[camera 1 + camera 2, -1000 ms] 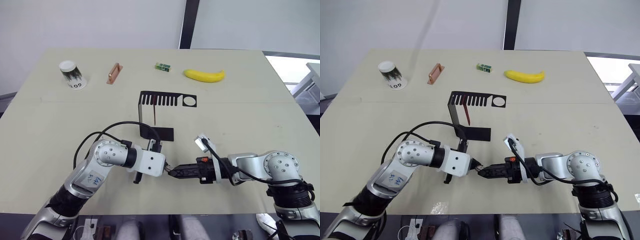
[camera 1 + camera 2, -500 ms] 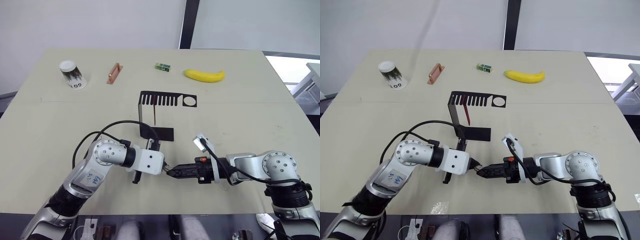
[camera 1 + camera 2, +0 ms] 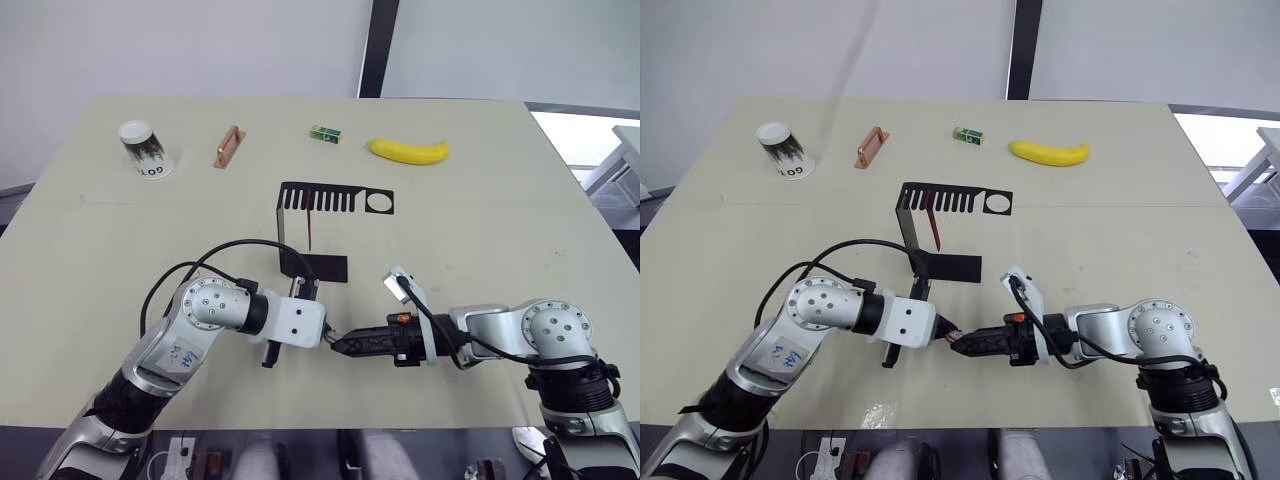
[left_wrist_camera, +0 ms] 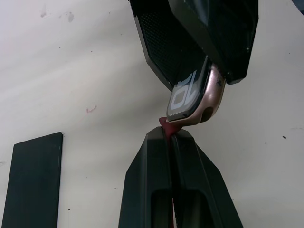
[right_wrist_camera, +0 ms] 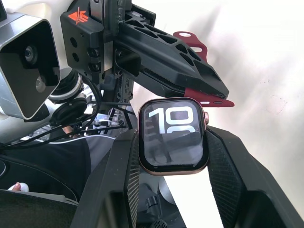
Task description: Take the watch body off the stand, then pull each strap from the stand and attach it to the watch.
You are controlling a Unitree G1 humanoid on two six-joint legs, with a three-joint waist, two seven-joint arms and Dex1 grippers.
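My right gripper (image 3: 342, 345) is shut on the watch body (image 5: 173, 135), a rose-gold case with a lit screen, held just above the table in front of the stand. My left gripper (image 3: 326, 337) is shut on a dark red strap (image 5: 205, 98). The strap's tip (image 4: 166, 124) touches the watch body's (image 4: 194, 95) end. The two grippers meet tip to tip. The black stand (image 3: 334, 197) rises behind them, with its flat base (image 3: 322, 267) on the table. Another dark red strap (image 3: 311, 218) hangs from its slotted top.
Along the far side of the table sit a paper cup (image 3: 146, 149), an orange-brown handle piece (image 3: 229, 146), a small green box (image 3: 324, 133) and a banana (image 3: 408, 151). The table's front edge runs close below both arms.
Both grippers have crept slightly to the left together. Each keeps its hold, and the strap tip stays against the watch body.
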